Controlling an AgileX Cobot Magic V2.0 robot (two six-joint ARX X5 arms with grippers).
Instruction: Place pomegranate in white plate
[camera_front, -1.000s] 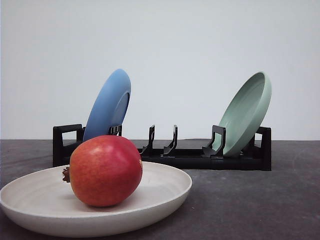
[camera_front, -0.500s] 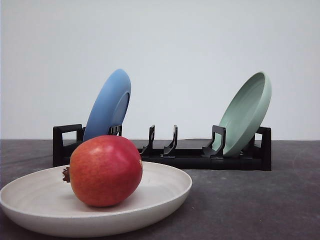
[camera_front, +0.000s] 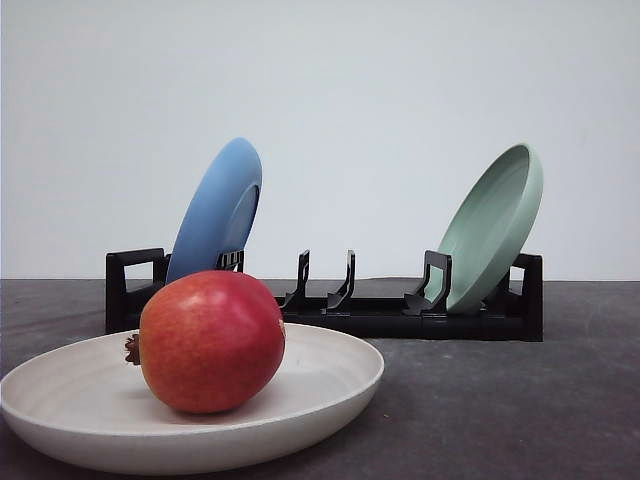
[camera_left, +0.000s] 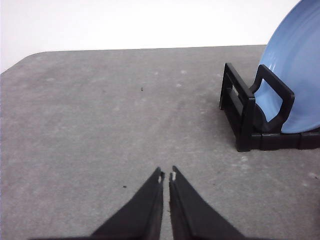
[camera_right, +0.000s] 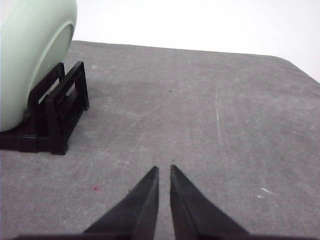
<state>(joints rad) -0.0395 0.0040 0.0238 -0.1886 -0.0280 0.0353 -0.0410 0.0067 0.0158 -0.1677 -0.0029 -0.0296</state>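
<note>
The pomegranate (camera_front: 211, 342) is lying in the white plate (camera_front: 330, 385) at near left. Both the left gripper (camera_left: 166, 176) and right gripper (camera_right: 164, 169) are keeping their jaws narrow, holding nothing.

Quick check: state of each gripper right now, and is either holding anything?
Left gripper: shut, holding nothing, above the bare grey table.
Right gripper: shut, holding nothing.
The glossy red pomegranate lies in the shallow off-white plate.
</note>
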